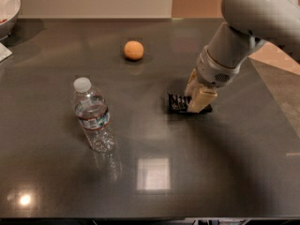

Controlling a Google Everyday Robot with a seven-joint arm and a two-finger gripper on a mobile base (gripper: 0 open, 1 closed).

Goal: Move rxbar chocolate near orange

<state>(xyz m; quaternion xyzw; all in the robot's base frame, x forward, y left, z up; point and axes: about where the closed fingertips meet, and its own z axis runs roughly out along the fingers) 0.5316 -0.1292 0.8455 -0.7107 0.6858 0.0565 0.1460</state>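
Note:
The rxbar chocolate [179, 103], a flat black bar with white lettering, sits between the tan fingers [202, 99] of my gripper [196, 96] at the table's right middle, at or just above the surface. The gripper comes down from the grey arm at the upper right and is shut on the bar; its fingers hide the bar's right part. The orange [133, 50] lies on the dark table to the upper left of the bar, well apart from it.
A clear water bottle [93, 117] with a white cap stands upright at the left middle. A white bowl [8, 7] sits at the far left corner, with a white paper edge [3, 53] below it. The table's right edge [276, 102] runs past the arm.

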